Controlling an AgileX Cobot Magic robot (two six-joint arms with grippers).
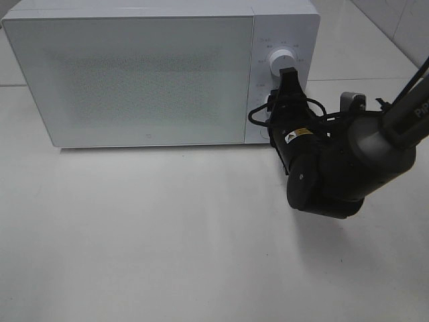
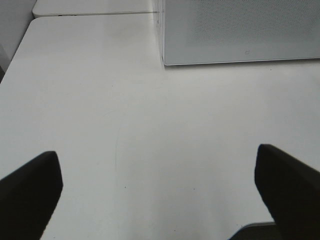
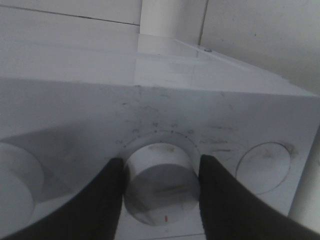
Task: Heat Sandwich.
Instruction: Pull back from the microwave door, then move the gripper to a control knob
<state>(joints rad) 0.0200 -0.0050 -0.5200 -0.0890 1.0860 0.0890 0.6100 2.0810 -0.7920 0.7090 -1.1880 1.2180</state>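
Right arm's black wrist sits nearest the high cam, cable (image 1: 258, 111) looped over it, and it hides the lower part of the control panel. My right gripper (image 1: 287, 72) reaches to the microwave (image 1: 147, 74) and is clamped on the lower dial. In the wrist view, black fingers (image 3: 112, 200) press both sides of that white dial (image 3: 160, 187). Small red tick on its face, faint marks in an arc round it. Another round knob (image 3: 15, 190) is just beside it, partly out of frame.

Left gripper (image 2: 156, 152) hangs over bare white table (image 2: 125, 100), fingers spread wide apart, nothing between them. Microwave corner is well ahead of it.

Microwave door (image 1: 134, 80) is shut. It has a frosted, dotted front and I can't see through it.

Sandwich: not visible in any view, so I can't tell where it is or how it looks.
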